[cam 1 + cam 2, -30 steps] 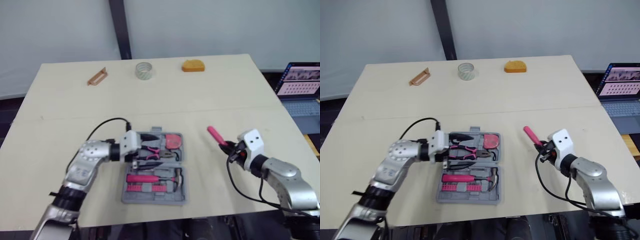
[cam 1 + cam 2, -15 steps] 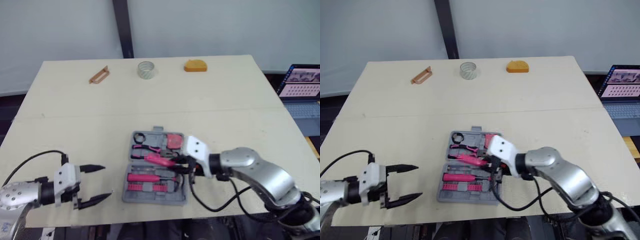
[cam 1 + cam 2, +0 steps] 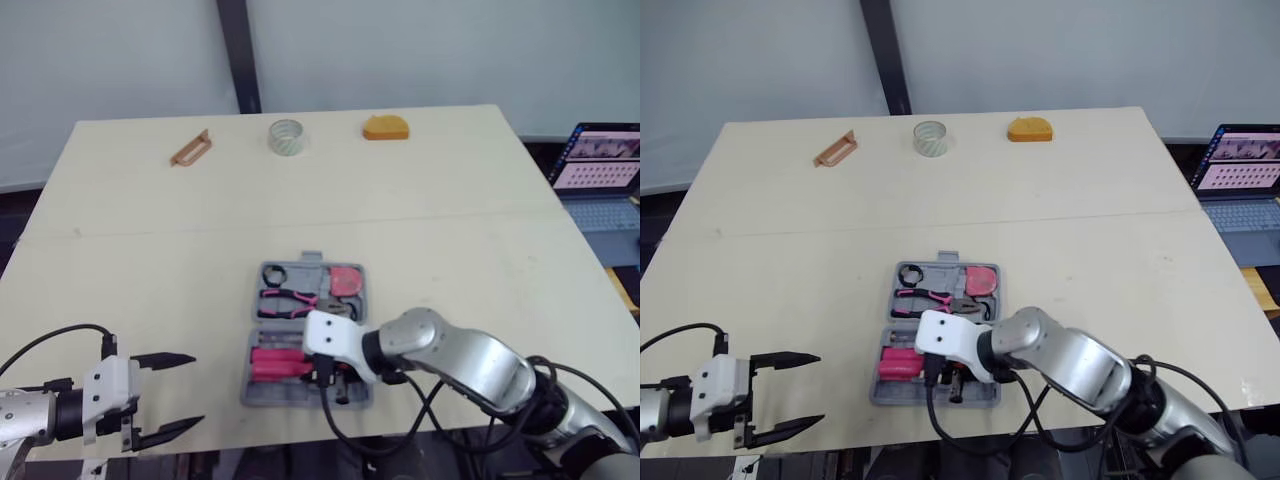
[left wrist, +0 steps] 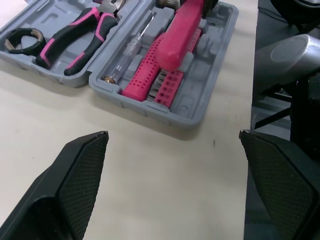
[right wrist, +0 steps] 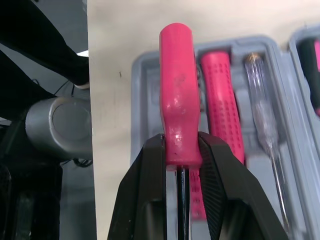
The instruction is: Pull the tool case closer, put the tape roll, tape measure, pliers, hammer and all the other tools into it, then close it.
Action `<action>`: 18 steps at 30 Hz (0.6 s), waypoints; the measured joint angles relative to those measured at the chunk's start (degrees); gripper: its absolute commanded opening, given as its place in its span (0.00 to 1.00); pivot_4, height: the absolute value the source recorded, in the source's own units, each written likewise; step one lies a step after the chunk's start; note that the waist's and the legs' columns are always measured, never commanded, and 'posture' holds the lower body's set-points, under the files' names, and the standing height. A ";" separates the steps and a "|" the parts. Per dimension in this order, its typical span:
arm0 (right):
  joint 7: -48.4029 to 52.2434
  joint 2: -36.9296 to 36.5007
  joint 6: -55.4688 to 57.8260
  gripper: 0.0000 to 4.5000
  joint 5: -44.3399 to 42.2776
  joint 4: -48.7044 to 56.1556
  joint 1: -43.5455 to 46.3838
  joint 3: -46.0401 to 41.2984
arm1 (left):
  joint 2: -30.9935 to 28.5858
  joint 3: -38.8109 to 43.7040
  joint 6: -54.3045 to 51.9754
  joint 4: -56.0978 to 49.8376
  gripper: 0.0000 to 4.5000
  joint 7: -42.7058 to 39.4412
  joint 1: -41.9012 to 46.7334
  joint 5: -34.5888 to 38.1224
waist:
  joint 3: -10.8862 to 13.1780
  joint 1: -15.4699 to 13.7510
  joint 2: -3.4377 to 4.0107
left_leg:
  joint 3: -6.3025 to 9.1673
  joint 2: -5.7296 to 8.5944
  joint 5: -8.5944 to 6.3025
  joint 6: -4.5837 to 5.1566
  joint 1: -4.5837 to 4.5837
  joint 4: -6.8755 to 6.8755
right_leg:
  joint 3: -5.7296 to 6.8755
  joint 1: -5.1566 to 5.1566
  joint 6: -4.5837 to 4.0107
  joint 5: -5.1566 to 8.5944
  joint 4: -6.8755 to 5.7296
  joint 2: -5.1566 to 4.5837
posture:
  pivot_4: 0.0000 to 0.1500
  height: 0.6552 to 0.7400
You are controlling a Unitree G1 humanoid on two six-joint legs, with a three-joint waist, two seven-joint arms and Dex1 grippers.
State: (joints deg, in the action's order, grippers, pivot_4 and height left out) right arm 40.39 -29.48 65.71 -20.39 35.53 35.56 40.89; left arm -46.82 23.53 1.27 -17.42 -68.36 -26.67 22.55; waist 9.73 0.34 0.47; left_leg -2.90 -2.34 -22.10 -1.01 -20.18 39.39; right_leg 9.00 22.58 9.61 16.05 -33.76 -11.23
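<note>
Pink-handled screwdriver (image 5: 177, 115) hangs over open grey tool case (image 4: 185, 106); tape roll (image 3: 286, 137) lies beyond.

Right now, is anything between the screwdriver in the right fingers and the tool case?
Nothing visible. The right fingers are shut on the screwdriver, directly over the near half of the open tool case, beside the hammer. The slot beneath is hidden by the handle.

Bare table (image 3: 450, 230) all round the tool case (image 3: 312, 266); right claw (image 5: 180, 144) with pink screwdriver (image 5: 175, 75) over its near half.
</note>
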 measured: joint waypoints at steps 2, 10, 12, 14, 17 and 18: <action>-0.37 0.93 0.85 0.08 0.42 -0.66 1.29 1.77 | -0.01 -0.23 -0.26 -0.03 1.00 0.01 0.57 0.02 | 0.00 0.06 0.00 | -0.01 0.00 0.00 0.00 0.00 0.00 | 0.00 0.00 0.00 0.00 0.00 0.00 | 1.00 1.00; -1.22 2.03 2.04 0.08 2.36 -2.22 2.54 6.35 | -0.03 -1.66 -0.86 -0.09 1.00 0.03 1.55 -0.01 | 0.00 0.11 0.00 | -0.02 0.00 0.00 0.00 0.00 0.00 | 0.01 0.01 0.00 0.00 -0.01 0.00 | 1.00 1.00; -1.24 2.06 2.05 0.08 2.63 -2.34 2.54 6.48 | -0.03 -1.70 -0.86 -0.08 1.00 0.06 1.60 -0.02 | 0.00 0.11 0.00 | -0.02 0.00 0.00 0.00 0.00 0.00 | 0.01 0.01 0.00 0.00 -0.01 0.00 | 1.00 1.00; -1.29 2.24 2.05 0.08 2.84 -2.74 2.54 6.68 | -0.03 -1.80 -0.86 -0.07 1.00 0.18 1.73 -0.13 | 0.00 0.11 0.00 | -0.02 0.00 0.00 0.00 0.00 0.00 | 0.01 0.01 0.00 0.00 0.00 0.00 | 1.00 1.00; -1.59 2.98 2.03 0.08 3.65 -4.41 2.53 7.64 | -0.03 -2.20 -0.86 -0.07 1.00 0.64 2.12 -0.29 | 0.00 0.15 -0.01 | -0.02 0.00 0.00 0.00 0.00 0.00 | 0.01 0.01 0.00 0.00 -0.01 0.00 | 1.00 1.00; -1.67 3.15 1.98 0.08 3.80 -4.58 2.53 7.86 | -0.03 -2.21 -0.86 -0.07 1.00 0.75 2.18 -0.31 | 0.00 0.17 0.00 | -0.02 0.00 0.00 0.00 0.00 0.00 | 0.01 0.02 0.00 0.00 -0.01 0.00 | 1.00 1.00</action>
State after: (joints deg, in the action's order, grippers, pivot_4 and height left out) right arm 38.72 -26.33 67.69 -16.60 30.95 38.09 48.75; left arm -46.85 21.31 0.40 -17.50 -67.62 -24.49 22.25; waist 9.72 0.51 0.46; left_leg -2.92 -2.35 -22.10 -1.01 -20.18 39.39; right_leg 9.01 22.60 9.61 16.05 -33.77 -11.23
